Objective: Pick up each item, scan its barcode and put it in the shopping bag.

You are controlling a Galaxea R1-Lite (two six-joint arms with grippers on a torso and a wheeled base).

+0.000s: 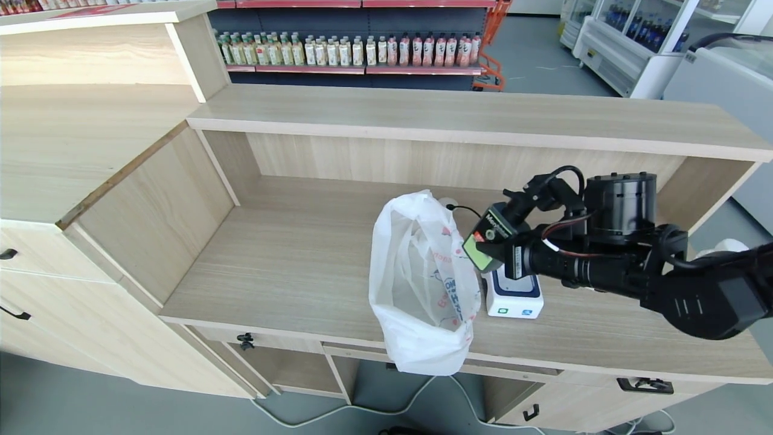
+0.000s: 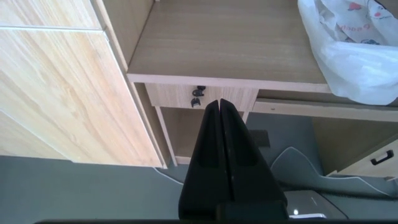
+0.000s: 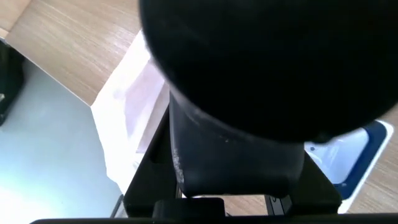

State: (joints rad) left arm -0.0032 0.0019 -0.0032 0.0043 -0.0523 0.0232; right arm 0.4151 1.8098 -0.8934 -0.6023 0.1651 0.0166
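One item [image 1: 478, 256] | gripped in right pincer [image 1: 498, 243] | near scanner [image 1: 514, 299], beside shopping bag [image 1: 416, 290] | left pincer [image 2: 219, 104] closed, empty

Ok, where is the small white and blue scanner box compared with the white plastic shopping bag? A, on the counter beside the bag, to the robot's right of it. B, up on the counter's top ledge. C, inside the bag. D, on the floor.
A: the scanner box stands on the wooden counter right beside the shopping bag, on the bag's right as the robot sees it.
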